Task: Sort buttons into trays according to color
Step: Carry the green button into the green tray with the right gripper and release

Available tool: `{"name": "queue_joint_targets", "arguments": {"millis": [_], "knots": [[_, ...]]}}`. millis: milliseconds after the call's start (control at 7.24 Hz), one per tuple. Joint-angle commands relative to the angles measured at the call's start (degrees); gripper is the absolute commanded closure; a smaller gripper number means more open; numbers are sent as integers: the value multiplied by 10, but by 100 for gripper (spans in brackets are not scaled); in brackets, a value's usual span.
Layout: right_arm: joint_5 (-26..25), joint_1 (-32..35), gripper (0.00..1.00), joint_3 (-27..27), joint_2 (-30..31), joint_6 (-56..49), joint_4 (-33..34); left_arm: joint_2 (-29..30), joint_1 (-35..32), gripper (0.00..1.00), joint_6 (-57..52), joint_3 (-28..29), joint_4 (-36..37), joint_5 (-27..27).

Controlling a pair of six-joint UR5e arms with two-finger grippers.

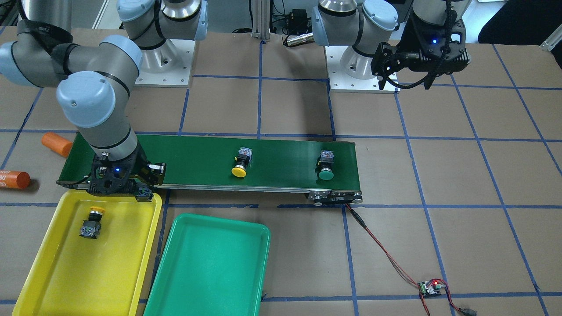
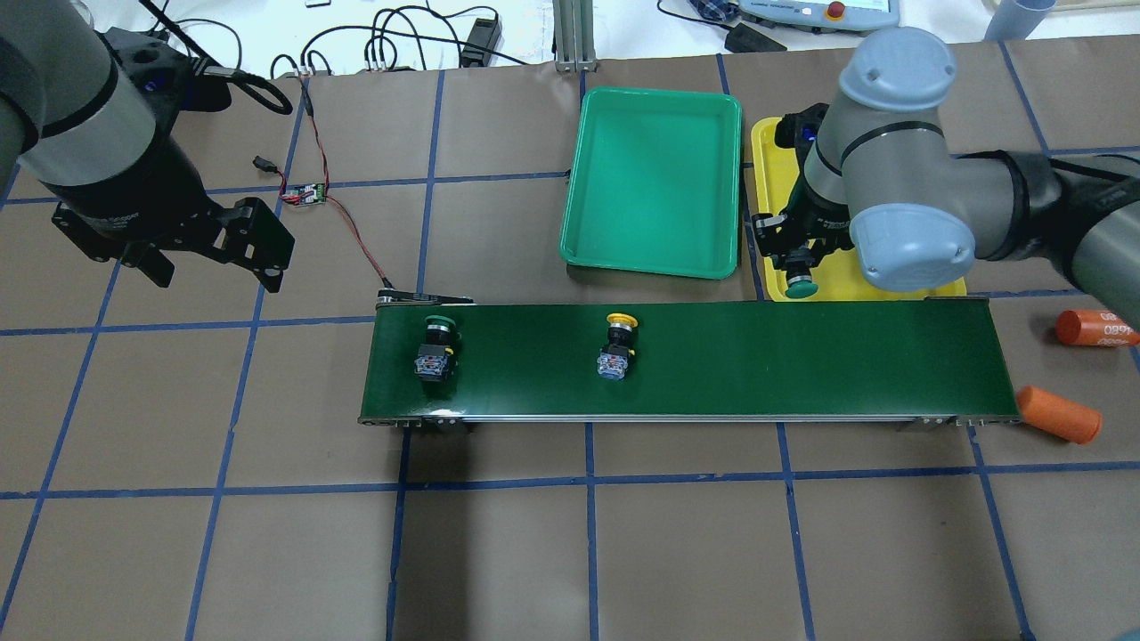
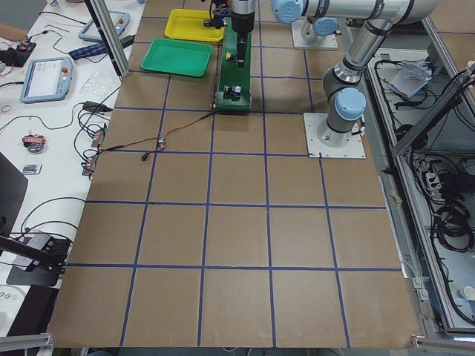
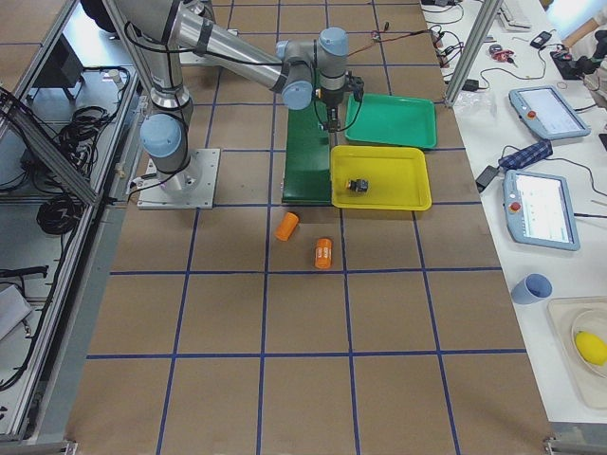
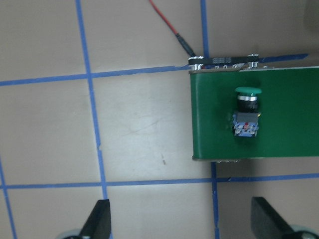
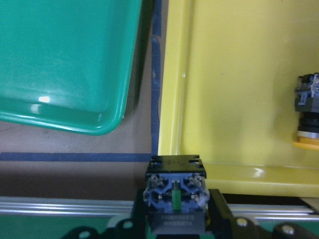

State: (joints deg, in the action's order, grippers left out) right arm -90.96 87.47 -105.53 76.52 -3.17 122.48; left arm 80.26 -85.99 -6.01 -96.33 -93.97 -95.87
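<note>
Yellow tray (image 2: 926, 289) is largely covered by the right arm in the overhead view, so the yellow button inside it (image 1: 92, 221) is hidden there and shows only from the front, the right side and in the right wrist view. The right gripper (image 6: 174, 215) is closed on the switch block of a green button (image 2: 802, 287), held at the yellow tray's corner nearest the conveyor belt (image 2: 802, 365) and the green tray (image 1: 210, 263). The button's cap shows only in the overhead view, and the wrist camera sees just its terminal end. Whether it touches the tray rim cannot be told. The left gripper (image 5: 182, 221) hangs over bare desk (image 2: 570, 552) beside the belt's end, fingers (image 5: 99, 221) spread wide with nothing between them; only their tips enter its wrist view. Four buttons in all: one in the yellow tray, one gripped, and two lying on the belt well apart, a second yellow button (image 1: 240, 164) and a second green button (image 1: 325, 166). There are two trays, and the green one holds nothing. Two orange cylinders (image 1: 57, 144) lie by the belt's other end, the farther one (image 1: 15, 179) cut off at the frame edge in the front view.
</note>
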Motion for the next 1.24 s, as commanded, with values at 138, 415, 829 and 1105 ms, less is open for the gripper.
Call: {"name": "queue_joint_targets", "arguments": {"millis": [138,415,829,1105], "knots": [[64,-2,50,84,-86,13,28,8,4,0,38,7,-7,12],[57,49,49,163,-166,40,33,22,4,0,88,10,-3,18],[28,78,6,165,-190,78,42,38,3,0,88,10,18,50],[30,69,0,166,-175,76,17,45,-2,0,78,9,27,50]]}}
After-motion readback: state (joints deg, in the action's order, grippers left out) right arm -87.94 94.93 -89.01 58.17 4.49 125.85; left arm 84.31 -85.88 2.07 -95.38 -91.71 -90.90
